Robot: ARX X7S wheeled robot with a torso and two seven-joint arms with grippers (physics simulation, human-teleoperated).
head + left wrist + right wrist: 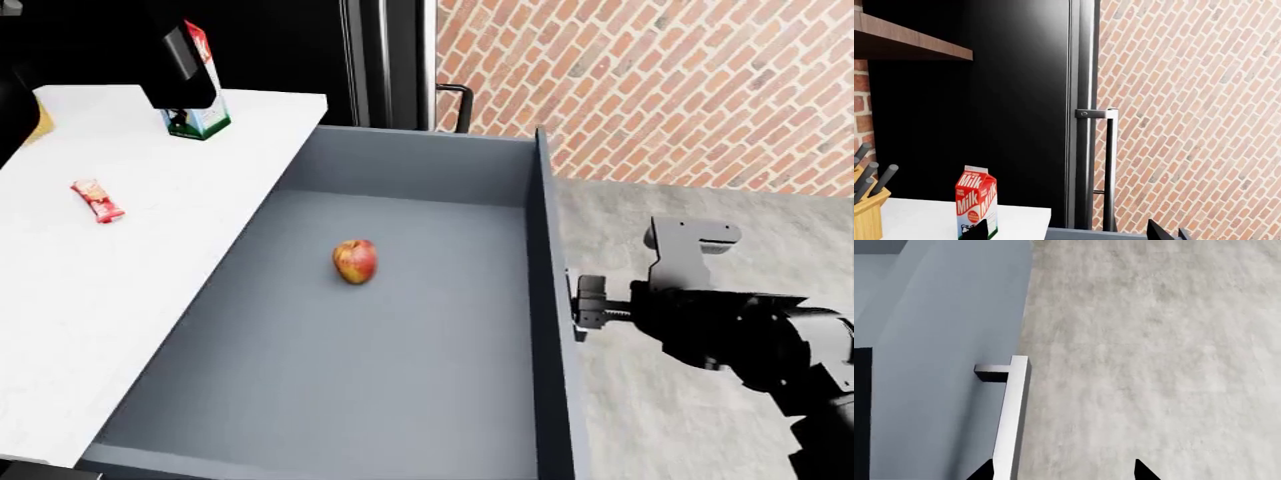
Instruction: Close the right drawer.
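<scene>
The right drawer (400,370) stands pulled far out, a deep blue-grey box with a red-yellow apple (354,261) on its floor. Its front panel (941,390) carries a pale bar handle (1011,415). My right gripper (1062,472) is open on the outer side of that panel, and the handle runs between its fingers, close to one fingertip (981,472). In the head view, the right gripper (583,305) sits against the panel's outside. My left gripper (1074,231) is open and empty, raised above the counter near a milk carton (976,200).
A white counter (107,300) beside the drawer holds the milk carton (200,110), a red snack bar (98,200) and a knife block (867,205). A tall black fridge door with a long handle (1110,170) stands behind. Brick wall (641,80) and grey floor (667,220) lie right.
</scene>
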